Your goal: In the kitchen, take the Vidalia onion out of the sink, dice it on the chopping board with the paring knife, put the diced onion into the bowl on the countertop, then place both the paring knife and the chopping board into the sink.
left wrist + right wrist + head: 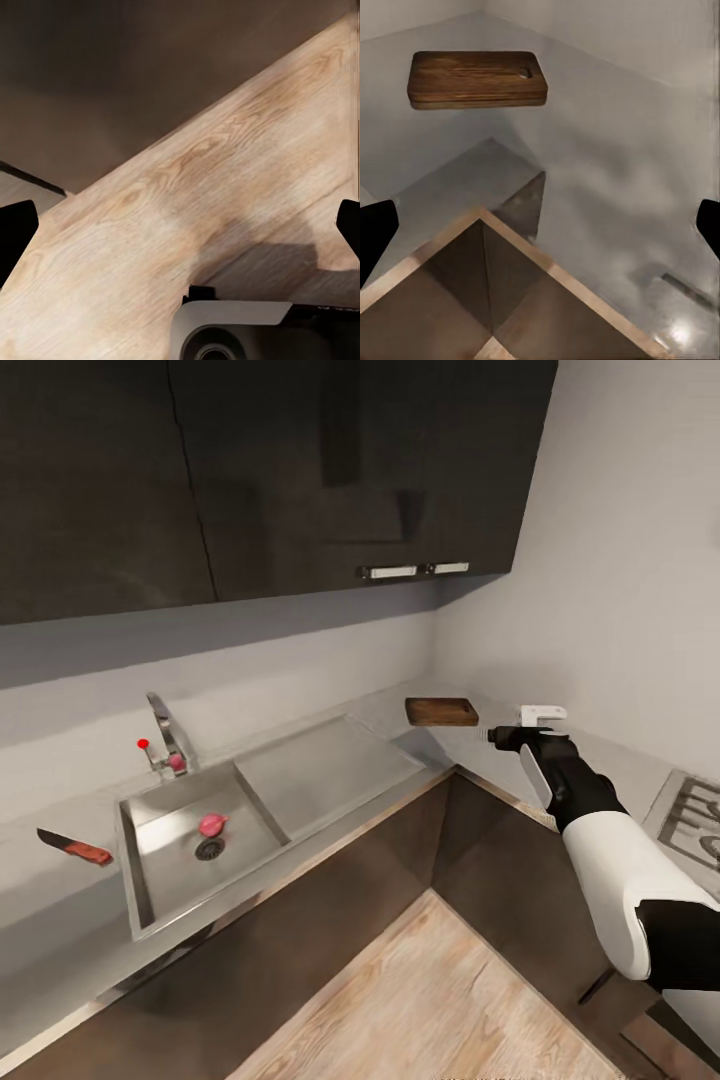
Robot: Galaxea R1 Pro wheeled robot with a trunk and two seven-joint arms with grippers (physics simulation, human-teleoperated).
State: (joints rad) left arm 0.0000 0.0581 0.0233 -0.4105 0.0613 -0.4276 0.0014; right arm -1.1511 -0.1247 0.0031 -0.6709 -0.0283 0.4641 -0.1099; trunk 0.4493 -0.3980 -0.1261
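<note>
A grey corner countertop (pixel 330 705) under dark cabinets. The onion (pixel 212 824) lies in the sink (pixel 140 880) beside the drain, the knife (pixel 75 847) on the counter nearby. The right gripper (pixel 497 734), open and empty, hangs near the chopping board (pixel 441 711). The left gripper (pixel 180 225) is also open, over wooden floor. Best to reach the onion first, from above. No readable writing

Dark glossy wall cabinets (pixel 300 470) span upper wall, two pale bar handles (pixel 413 570) side by side at lower edge near corner. Pale grey backsplash (pixel 250 650) below them, plain light wall (pixel 620 560) on adjoining side. Hob (pixel 695 820) with dark grates at counter's far right edge. Light wood plank floor (pixel 430 1000) (pixel 225 195) below, meeting dark base cabinet fronts (pixel 330 900) (pixel 472 262) at inner corner.
</note>
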